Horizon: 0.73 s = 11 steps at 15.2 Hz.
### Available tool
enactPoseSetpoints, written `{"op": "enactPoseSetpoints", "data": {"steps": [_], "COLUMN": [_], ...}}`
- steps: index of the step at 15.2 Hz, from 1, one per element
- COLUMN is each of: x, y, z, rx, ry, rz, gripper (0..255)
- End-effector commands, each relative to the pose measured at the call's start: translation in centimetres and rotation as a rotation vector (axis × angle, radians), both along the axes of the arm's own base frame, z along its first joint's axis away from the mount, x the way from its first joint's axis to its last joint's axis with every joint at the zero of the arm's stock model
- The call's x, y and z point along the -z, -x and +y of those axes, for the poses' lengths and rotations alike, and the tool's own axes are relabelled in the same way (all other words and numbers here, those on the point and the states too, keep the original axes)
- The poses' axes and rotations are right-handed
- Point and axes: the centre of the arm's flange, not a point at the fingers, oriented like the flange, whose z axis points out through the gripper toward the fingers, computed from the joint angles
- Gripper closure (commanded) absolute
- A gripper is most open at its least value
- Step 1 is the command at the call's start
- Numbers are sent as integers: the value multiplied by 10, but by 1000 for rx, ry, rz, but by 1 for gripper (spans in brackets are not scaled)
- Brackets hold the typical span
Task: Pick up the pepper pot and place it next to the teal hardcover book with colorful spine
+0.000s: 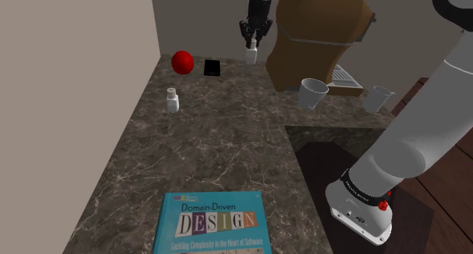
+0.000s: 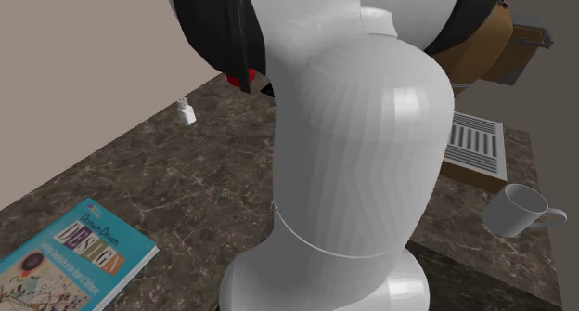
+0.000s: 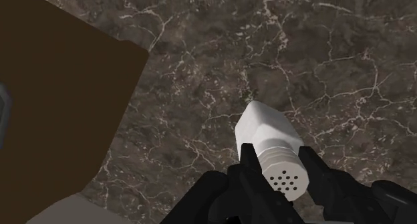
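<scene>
We see the gripper (image 1: 252, 48) clamped on the white pepper pot (image 1: 251, 58), its fingers (image 3: 317, 174) pressing the pot's sides, just beside the brown coffee machine (image 1: 318, 40) at the marble countertop's (image 1: 227, 139) far end. The teal Domain-Driven Design book (image 1: 212, 224) lies well apart from that machine, at the counter's near edge.

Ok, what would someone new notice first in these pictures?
Probably the big white arm looming across the second exterior view, and the tool clasping a white pepper pot at the back of the counter. Then the red ball by the wall and the teal book at the shoulder view's bottom.
</scene>
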Motion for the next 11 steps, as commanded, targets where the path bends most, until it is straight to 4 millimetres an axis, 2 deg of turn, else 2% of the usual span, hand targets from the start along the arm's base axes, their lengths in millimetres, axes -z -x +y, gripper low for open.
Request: {"op": "enactPoseSetpoints", "data": {"steps": [1,11], "x": [0,-1], "y": [23,141], "z": [10,69], "rx": [0,0], "ry": [0,0], "rz": [0,0], "gripper": [255,255]}}
